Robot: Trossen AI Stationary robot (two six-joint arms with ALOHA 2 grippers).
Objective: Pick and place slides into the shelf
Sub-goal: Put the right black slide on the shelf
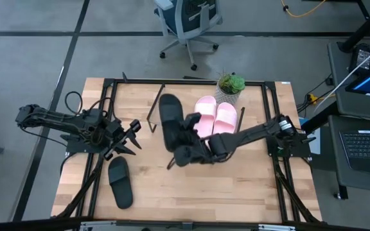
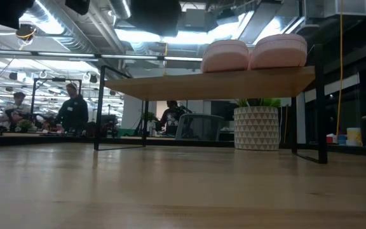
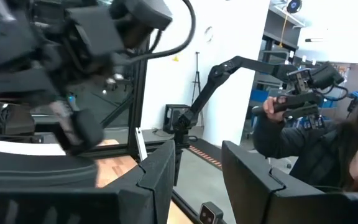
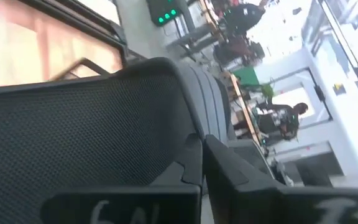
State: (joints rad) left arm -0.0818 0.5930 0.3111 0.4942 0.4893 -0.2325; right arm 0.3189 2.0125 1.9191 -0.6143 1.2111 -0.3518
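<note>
Two pale pink slides (image 1: 215, 117) lie side by side, soles down, on the shelf (image 1: 236, 138); the low view shows them on its board (image 2: 253, 54). One black slide (image 1: 119, 181) lies flat on the table, near its left front. My right gripper (image 1: 184, 149) is shut on the second black slide (image 1: 168, 115), which is over the shelf's left part; its textured surface (image 4: 86, 130) fills the lower left of the right wrist view. My left gripper (image 1: 132, 136) is open above the table, just beyond the loose black slide, touching nothing. My right gripper holds the black slide at its near end (image 1: 174, 151), reaching in roughly level from the table's right, fingers across its length. In the right wrist view the fingers (image 4: 185, 171) stand close together against the slide (image 4: 166, 93); the hold itself is hidden by the slide.
A potted plant in a white patterned pot (image 1: 230, 86) stands at the far edge behind the shelf (image 2: 256, 127). Black frame rails (image 1: 272, 122) run along the table's sides. A person holding a device (image 3: 316, 137) and other people (image 2: 72, 111) are in the room beyond.
</note>
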